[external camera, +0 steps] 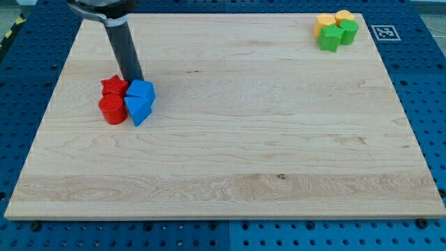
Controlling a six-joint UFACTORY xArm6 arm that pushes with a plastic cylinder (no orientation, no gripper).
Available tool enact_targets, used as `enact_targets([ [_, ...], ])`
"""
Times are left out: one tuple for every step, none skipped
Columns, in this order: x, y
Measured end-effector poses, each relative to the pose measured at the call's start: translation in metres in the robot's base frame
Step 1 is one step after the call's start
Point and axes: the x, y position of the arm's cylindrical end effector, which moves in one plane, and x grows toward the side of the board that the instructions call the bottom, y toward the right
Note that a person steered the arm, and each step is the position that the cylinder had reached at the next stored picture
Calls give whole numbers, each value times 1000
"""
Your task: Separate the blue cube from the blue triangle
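The blue cube [141, 90] and the blue triangle [139, 109] sit pressed together at the view's left, the cube just above the triangle. My tip [134, 80] stands at the cube's upper edge, touching or nearly touching it, between the cube and the red star [113, 87]. A red cylinder [112, 110] lies against the triangle's left side, below the star.
At the view's top right is a tight cluster: two yellow blocks [325, 24] [343, 17] and two green blocks [330, 37] [347, 31]. The wooden board [230, 139] lies on a blue pegboard table. A fiducial marker [384, 31] sits off the board's top right corner.
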Motion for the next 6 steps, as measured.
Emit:
enact_targets([
  [0,0],
  [3,0],
  [11,0],
  [21,0],
  [34,4],
  [51,7],
])
